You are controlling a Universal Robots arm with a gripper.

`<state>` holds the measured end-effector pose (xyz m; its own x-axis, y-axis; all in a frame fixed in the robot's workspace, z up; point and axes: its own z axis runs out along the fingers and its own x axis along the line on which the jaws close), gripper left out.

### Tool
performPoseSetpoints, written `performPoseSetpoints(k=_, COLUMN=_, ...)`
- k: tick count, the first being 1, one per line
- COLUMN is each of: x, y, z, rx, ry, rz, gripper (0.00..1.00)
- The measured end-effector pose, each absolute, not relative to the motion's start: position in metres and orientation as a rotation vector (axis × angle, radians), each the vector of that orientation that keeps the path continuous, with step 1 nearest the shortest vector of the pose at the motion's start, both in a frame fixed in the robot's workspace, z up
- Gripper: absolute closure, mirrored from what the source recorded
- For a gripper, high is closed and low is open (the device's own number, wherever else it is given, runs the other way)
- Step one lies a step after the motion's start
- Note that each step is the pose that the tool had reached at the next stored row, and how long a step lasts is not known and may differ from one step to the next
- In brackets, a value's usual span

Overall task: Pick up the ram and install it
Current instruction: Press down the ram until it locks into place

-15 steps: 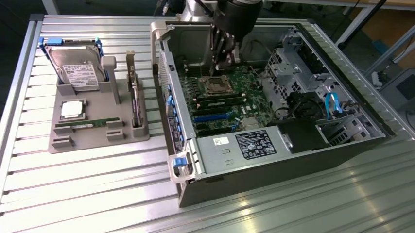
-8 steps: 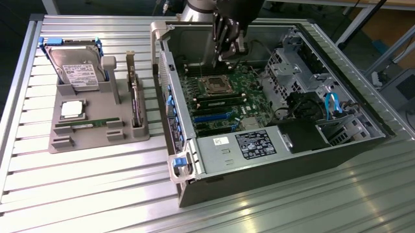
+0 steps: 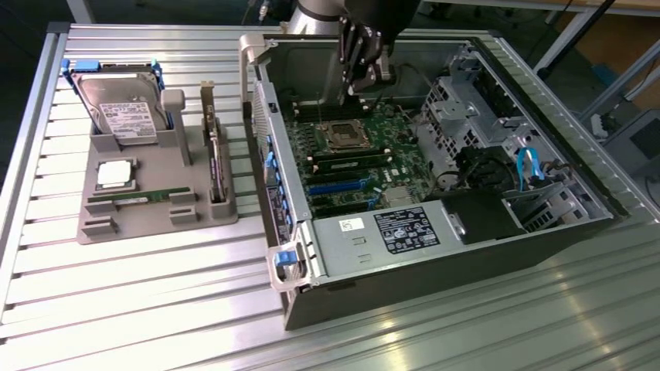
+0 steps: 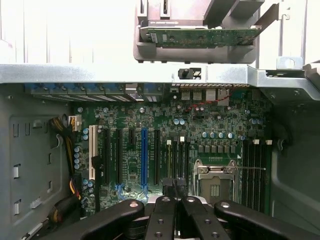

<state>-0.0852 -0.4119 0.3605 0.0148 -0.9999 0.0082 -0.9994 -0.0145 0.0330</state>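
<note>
Gripper [image 3: 361,83] hangs at the upper middle of the exterior frame, over the motherboard [image 3: 356,158] inside the open case [image 3: 454,239], fingers pinched together, apparently empty. One ram [image 3: 139,199] lies slotted in the grey holder [image 3: 154,224] at left, kept reachable.

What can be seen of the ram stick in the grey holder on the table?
The ram stick is a long, narrow, thin green circuit board with small dark parts along its face. It stands level on its long edge in a slot of the grey holder, with grey posts at both ends, next to the silver processor chip. Nothing but the holder touches it.
</note>
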Motion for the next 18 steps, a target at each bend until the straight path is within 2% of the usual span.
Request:
performPoseSetpoints(k=9, x=-0.084, y=-0.412, z=0.361, rx=2.217, ry=-2.184, rz=-0.027, gripper=0.9)
performPoseSetpoints(k=18, x=-0.051, y=-0.412, z=0.36, rx=2.217, ry=-2.185, rz=-0.027, gripper=0.9)
